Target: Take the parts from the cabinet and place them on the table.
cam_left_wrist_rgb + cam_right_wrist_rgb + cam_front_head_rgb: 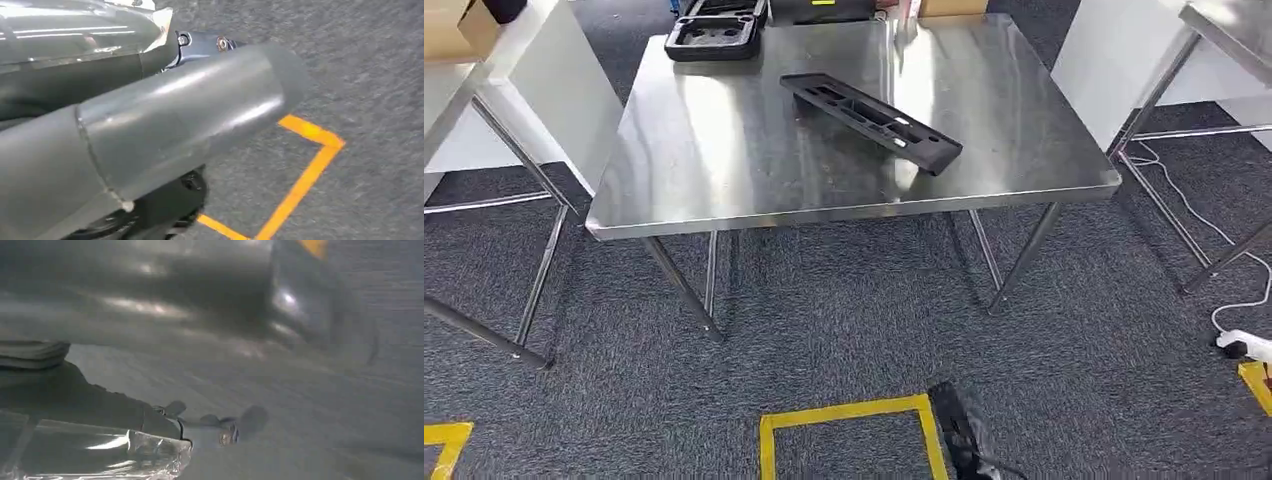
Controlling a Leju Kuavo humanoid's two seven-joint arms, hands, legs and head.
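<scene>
A long black slotted part (871,122) lies diagonally on the steel table (724,150), right of its middle. At the table's far left corner sits a black moulded tray-like part (714,37). Both arms hang low over the carpet. In the left wrist view my left hand (165,120) shows a thick grey thumb and darker fingers (75,75) with nothing between them. The right wrist view is blurred. There my right hand (165,310) has its thumb apart from its fingers (100,410), and it holds nothing.
Another steel table (484,110) stands at the left with a cardboard box (449,30) on it, and a third table (1224,30) at the right. Yellow tape (849,415) marks a square on the grey carpet. A white power strip (1244,345) lies at the right.
</scene>
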